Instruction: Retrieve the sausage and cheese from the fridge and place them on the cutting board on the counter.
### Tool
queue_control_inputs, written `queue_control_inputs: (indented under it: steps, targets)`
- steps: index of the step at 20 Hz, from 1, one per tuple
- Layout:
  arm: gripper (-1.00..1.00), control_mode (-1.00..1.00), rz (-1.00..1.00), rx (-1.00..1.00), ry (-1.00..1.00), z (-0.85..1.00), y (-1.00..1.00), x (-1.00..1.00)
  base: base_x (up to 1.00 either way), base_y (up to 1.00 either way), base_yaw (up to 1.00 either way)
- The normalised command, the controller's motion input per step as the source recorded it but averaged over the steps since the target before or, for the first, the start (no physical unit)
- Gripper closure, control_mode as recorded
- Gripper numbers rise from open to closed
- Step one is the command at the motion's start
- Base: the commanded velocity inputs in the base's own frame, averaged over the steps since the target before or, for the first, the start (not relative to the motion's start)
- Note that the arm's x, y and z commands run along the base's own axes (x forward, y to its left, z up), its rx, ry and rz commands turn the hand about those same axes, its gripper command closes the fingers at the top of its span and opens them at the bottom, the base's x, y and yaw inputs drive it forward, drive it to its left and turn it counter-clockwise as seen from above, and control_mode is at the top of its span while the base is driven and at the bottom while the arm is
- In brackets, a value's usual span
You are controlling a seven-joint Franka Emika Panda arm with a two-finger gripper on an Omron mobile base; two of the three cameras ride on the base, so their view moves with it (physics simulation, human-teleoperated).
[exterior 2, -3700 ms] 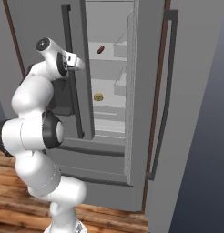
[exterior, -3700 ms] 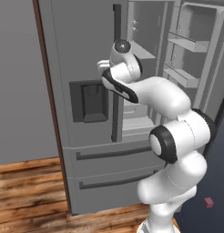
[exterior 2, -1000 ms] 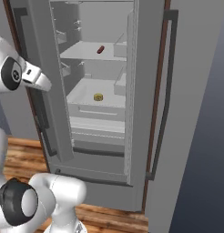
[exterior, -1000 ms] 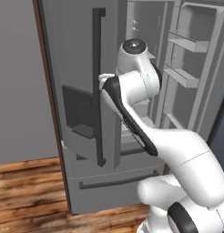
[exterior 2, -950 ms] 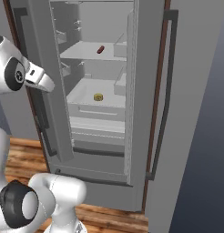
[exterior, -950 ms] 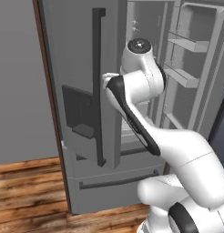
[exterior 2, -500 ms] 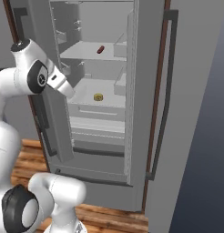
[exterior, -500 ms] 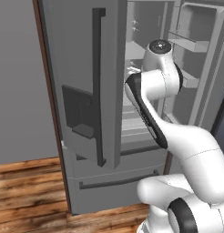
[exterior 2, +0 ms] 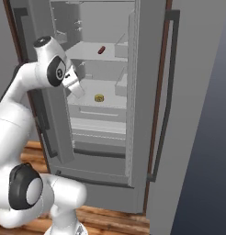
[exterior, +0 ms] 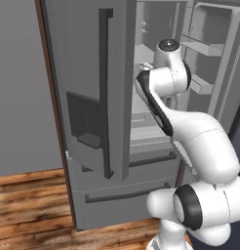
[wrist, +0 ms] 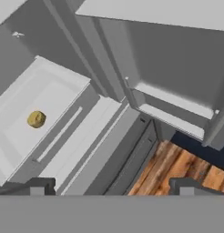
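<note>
Gripper hung empty with its jaws wide apart, before the open fridge. Inside, the sausage lay on the upper shelf, and the cheese sat on the lower one, well apart from the fingertips.

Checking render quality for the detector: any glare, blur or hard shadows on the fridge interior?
Right base view: fridge interior evenly lit, no glare; sausage and cheese small but distinct. Left base view: soft, slightly blurry, door face in flat shade. Hand view: steeply tilted, cheese clear, faint shading under shelf edges.
</note>
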Motion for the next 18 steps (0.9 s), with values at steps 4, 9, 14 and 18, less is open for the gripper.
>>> queue_control_inputs:
  steps: [4,9,14,18]
  targets:
    - [-1.00,-1.00,-0.15,0.35,0.00,0.03,-0.36,0.09,0.00,0.00,0.00]
    - [-1.00,-1.00,-0.12,0.25,0.00,0.00,-0.01,0.67,0.00,0.00,0.00]
    - [-1.00,-1.00,-0.06,0.29,-0.01,0.00,0.13,0.50,0.00,0.00,0.00]
    - [-1.00,-1.00,0.00,0.24,-0.03,0.00,0.38,0.35,0.00,0.00,0.00]
